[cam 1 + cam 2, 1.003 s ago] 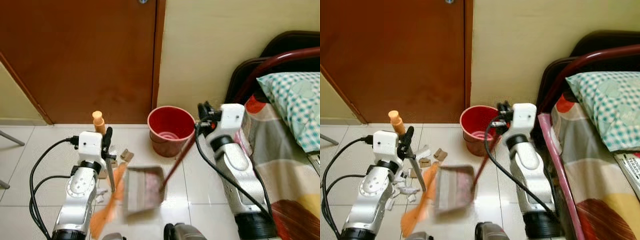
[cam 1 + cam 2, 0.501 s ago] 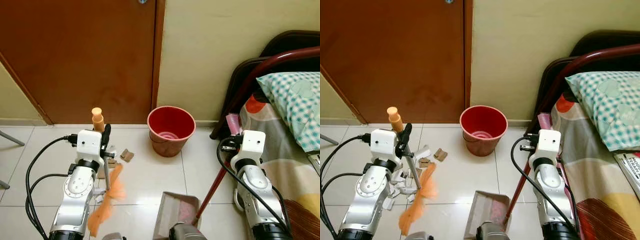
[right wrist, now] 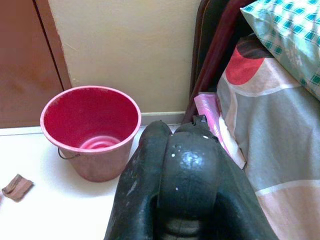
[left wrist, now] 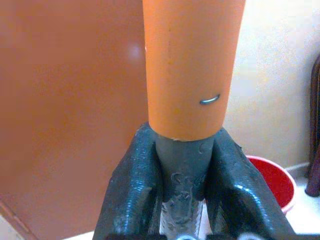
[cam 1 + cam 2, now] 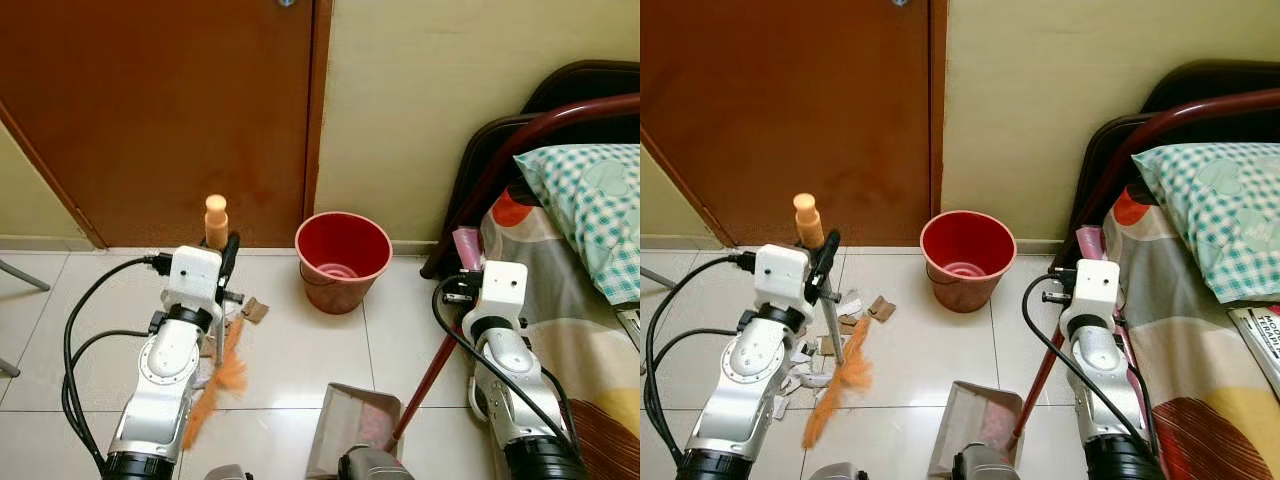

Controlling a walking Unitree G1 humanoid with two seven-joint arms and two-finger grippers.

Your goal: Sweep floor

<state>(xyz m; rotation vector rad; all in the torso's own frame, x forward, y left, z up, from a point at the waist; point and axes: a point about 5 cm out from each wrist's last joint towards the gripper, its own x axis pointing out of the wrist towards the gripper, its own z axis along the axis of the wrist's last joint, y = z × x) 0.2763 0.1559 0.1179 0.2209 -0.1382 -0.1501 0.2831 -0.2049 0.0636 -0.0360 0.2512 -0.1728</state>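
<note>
Sweeping scene: white tiled floor before a brown door.
Left gripper: fingers pinching the broom just below its orange handle cap; orange bristles down on the tiles beside scattered scraps.
Right gripper: fingers pressed around the dark red dustpan handle.
Dustpan: low on the floor, between both arms.
Red bucket: against the wall, beside the bed.
</note>
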